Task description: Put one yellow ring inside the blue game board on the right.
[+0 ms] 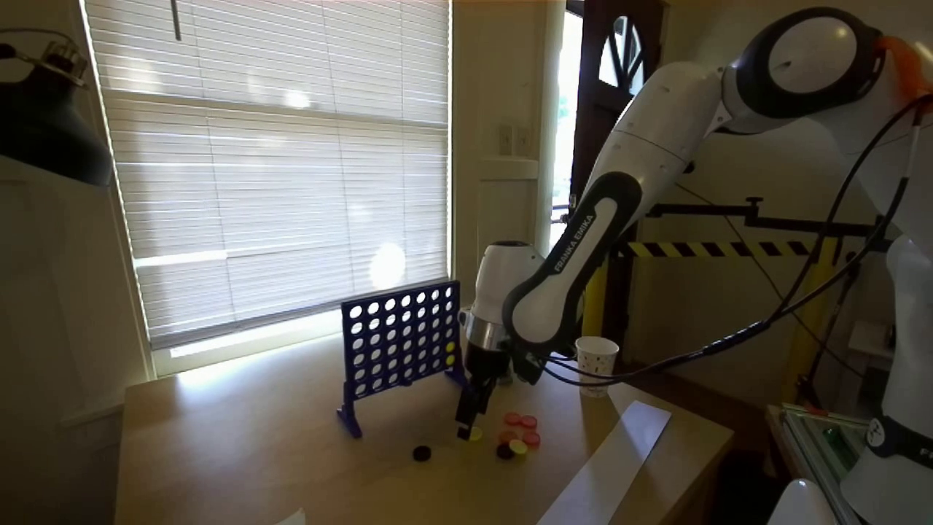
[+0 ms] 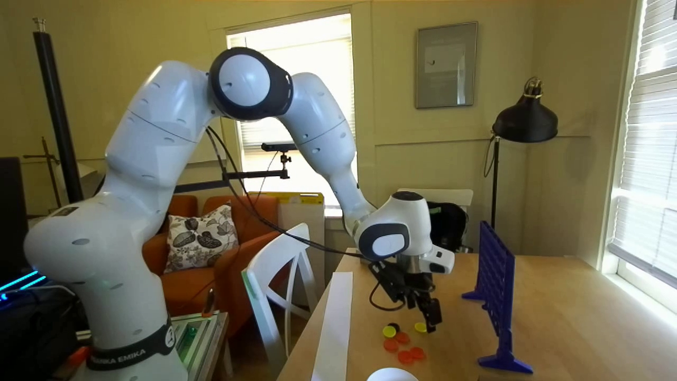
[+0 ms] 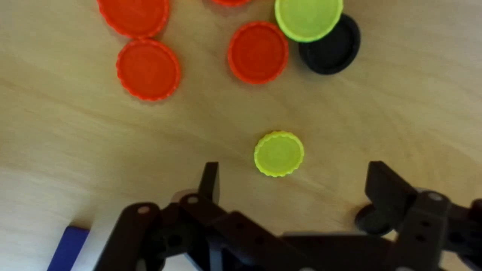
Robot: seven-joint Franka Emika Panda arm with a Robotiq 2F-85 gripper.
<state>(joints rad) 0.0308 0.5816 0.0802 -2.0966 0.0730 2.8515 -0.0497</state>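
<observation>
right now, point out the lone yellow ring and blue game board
Lone yellow ring (image 3: 279,154), in the wrist view: middle of its face.
Blue game board (image 1: 399,340), in an exterior view: grid between holes.

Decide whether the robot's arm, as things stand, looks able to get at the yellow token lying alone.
Probably yes: the hand is open, and in the wrist view the yellow token shows roughly between its fingers. Nothing covers it, and the red tokens lie clear of it.

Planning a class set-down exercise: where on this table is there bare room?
Free: the table between the blue game board and the window blind; also, in an exterior view, from the table's left edge to the lone black token. Crowded: near the gripper, where a yellow ring and red tokens lie.
</observation>
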